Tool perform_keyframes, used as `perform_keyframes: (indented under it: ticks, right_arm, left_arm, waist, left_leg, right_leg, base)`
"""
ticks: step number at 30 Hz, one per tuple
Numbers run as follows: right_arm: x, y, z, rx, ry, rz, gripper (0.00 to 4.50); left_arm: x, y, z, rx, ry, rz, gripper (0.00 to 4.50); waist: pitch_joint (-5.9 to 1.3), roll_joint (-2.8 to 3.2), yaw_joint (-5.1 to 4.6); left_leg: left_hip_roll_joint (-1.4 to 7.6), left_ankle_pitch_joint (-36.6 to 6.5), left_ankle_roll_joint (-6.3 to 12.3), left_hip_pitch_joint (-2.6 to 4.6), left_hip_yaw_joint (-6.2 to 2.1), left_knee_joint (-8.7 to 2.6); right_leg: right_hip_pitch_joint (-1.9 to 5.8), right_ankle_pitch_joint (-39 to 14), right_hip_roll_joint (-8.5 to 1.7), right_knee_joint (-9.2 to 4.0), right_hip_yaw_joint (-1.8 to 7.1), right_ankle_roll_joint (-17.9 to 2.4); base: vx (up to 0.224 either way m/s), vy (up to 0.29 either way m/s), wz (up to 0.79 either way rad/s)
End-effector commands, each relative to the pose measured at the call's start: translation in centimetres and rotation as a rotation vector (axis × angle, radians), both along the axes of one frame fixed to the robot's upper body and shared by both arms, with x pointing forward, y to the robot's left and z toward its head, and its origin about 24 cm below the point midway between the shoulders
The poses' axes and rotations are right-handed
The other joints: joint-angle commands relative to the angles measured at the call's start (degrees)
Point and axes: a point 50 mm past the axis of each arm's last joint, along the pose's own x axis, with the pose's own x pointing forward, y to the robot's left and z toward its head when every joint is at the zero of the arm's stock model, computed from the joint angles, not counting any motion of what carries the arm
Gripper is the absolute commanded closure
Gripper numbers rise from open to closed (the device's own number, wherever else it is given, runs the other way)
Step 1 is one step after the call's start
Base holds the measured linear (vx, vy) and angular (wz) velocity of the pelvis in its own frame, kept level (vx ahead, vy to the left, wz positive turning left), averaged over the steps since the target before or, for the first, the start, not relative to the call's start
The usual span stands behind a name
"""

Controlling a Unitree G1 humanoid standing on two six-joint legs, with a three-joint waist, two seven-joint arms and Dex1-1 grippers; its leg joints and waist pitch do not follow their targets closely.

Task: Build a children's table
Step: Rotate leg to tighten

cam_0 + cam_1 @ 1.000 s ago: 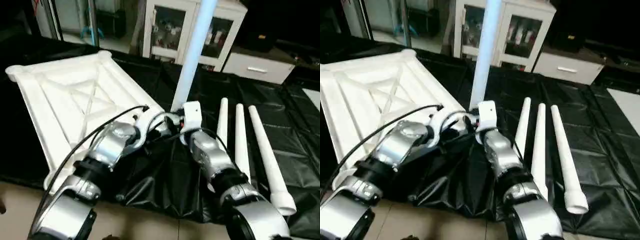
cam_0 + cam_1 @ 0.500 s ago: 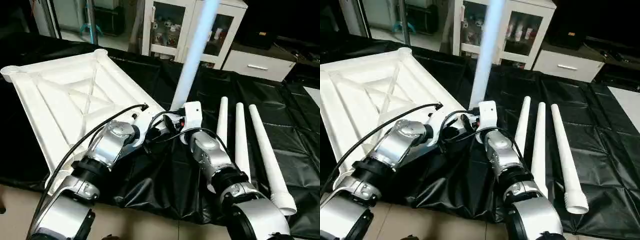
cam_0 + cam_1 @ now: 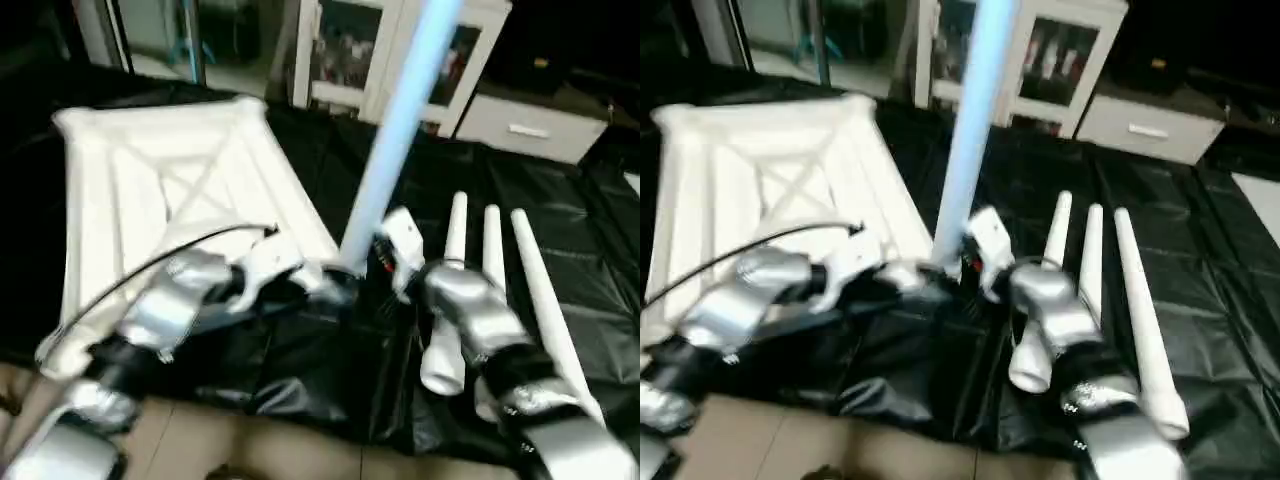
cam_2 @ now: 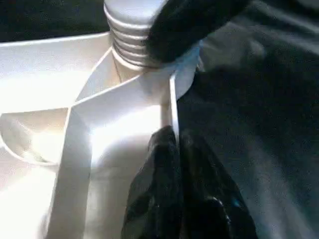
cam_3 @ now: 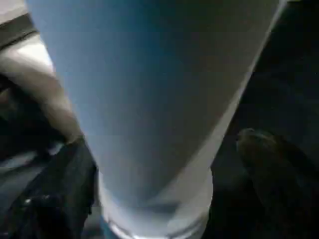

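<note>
Black worktable (image 3: pixel 560 180), leg (image 3: pixel 395 140) upright, threads (image 4: pixel 130 42) at socket

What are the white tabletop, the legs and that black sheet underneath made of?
Tabletop: probably moulded plastic, all white with thin ribs crossing its underside. Standing leg and the loose legs: likely the same plastic, smooth hollow tapered tubes; one open end shows, and the standing one has ridged rings at its base. Black sheet: looks like glossy plastic film or coated cloth, creased and shiny.
</note>
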Motion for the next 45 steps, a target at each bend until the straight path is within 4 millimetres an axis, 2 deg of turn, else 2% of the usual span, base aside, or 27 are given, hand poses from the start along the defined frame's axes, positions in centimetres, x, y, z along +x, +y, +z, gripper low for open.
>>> perform_keyframes:
  ticks: [1, 4, 6, 11, 17, 18, 20, 26, 35, 45]
  right_arm:
    - [-0.1, -1.7, 0.8, -0.032, -0.009, 0.055, 0.04]
    - [-0.2, -1.9, 0.8, -0.04, -0.006, 0.075, 0.04]
    - [-0.4, -2.1, 0.8, -0.048, -0.001, 0.094, 0.04]
    - [-1.2, -2.4, 0.8, -0.067, 0.02, 0.187, 0.04]
    - [-1.6, -2.4, 0.4, -0.094, 0.036, 0.226, 0.04]
    - [-1.7, -2.3, 0.2, -0.092, 0.039, 0.226, 0.3]
    - [-1.7, -2.2, 0.2, -0.09, 0.042, 0.225, 0.3]
    - [-1.7, -1.7, 0.0, -0.071, 0.042, 0.213, 1.02]
    - [-2.0, -0.8, -0.2, -0.039, 0.051, 0.237, 1.67]
    - [-2.2, -0.6, -0.8, -0.032, 0.064, 0.242, 1.81]
  left_arm:
    - [-2.3, 0.1, -3.3, 0.094, 0.193, -0.105, 4.5]
    - [-2.5, 0.2, -3.2, 0.098, 0.202, -0.114, 4.5]
    - [-2.6, 0.4, -3.2, 0.102, 0.207, -0.121, 4.5]
    - [-3.0, 0.7, -3.0, 0.113, 0.221, -0.142, 4.5]
    - [-3.1, 0.9, -2.9, 0.122, 0.224, -0.149, 4.5]
    - [-3.1, 0.9, -2.9, 0.123, 0.223, -0.147, 4.5]
    - [-3.1, 0.9, -2.9, 0.123, 0.223, -0.146, 4.5]
    - [-3.2, 0.8, -3.0, 0.126, 0.222, -0.147, 4.5]
    - [-3.2, 0.6, -3.1, 0.127, 0.219, -0.155, 4.5]
    - [-3.3, 0.6, -3.1, 0.13, 0.221, -0.15, 4.5]
  waist:
    - [-3.09, 1.25, -0.28]
    - [-3.08, 1.21, -0.23]
    - [-3.15, 1.2, -0.25]
    - [-3.35, 1.07, -0.15]
    - [-3.23, 0.98, -0.17]
    - [-3.23, 1.03, -0.19]
    - [-3.25, 1.06, -0.22]
    - [-3.33, 1.04, -0.28]
    - [-3.42, 1.1, -0.34]
    - [-3.39, 1.01, -0.34]
  left_leg:
    - [1.67, -8.6, 0.95, 0.67, 0.0, -3.73]
    - [1.72, -9.6, 0.11, 0.63, -0.1, -3.87]
    - [1.71, -9.4, -0.11, 0.7, -0.08, -3.8]
    - [1.53, -6.7, 0.93, 0.59, -0.05, -3.46]
    - [1.55, -7.8, 0.85, 0.58, -0.05, -3.54]
    - [1.59, -8.3, 0.62, 0.61, -0.1, -3.58]
    - [1.62, -8.5, 0.55, 0.69, -0.1, -3.58]
    - [1.53, -7.6, 0.71, 0.59, -0.1, -3.48]
    - [1.55, -7.6, 0.47, 0.69, -0.12, -3.45]
    - [1.52, -7.7, 0.55, 0.63, -0.14, -3.46]
  right_leg:
    - [2.45, 1.8, -3.75, -3.55, 2.75, -12.0]
    - [2.48, -0.8, -3.96, -3.66, 2.77, -12.5]
    - [2.41, -0.7, -3.95, -3.61, 2.79, -12.6]
    - [2.62, 3.5, -3.71, -3.21, 2.67, -13.2]
    - [2.61, 0.9, -3.81, -3.46, 2.67, -13.1]
    - [2.56, 0.2, -3.87, -3.48, 2.69, -13.1]
    - [2.52, 0.0, -3.86, -3.47, 2.67, -13.2]
    - [2.63, 1.7, -3.82, -3.29, 2.67, -13.5]
    - [2.62, 2.1, -3.8, -3.2, 2.66, -13.6]
    - [2.64, 1.7, -3.81, -3.24, 2.64, -13.4]
  base:
    - [0.0, 0.0, 0.0]
    - [0.0, 0.0, 0.0]
    - [0.0, 0.0, 0.0]
    - [0.0, 0.0, 0.0]
    - [0.0, 0.0, 0.0]
    - [0.0, 0.0, 0.0]
    - [0.0, 0.0, 0.0]
    - [0.0, 0.0, 0.0]
    - [0.0, 0.0, 0.0]
    - [0.0, 0.0, 0.0]
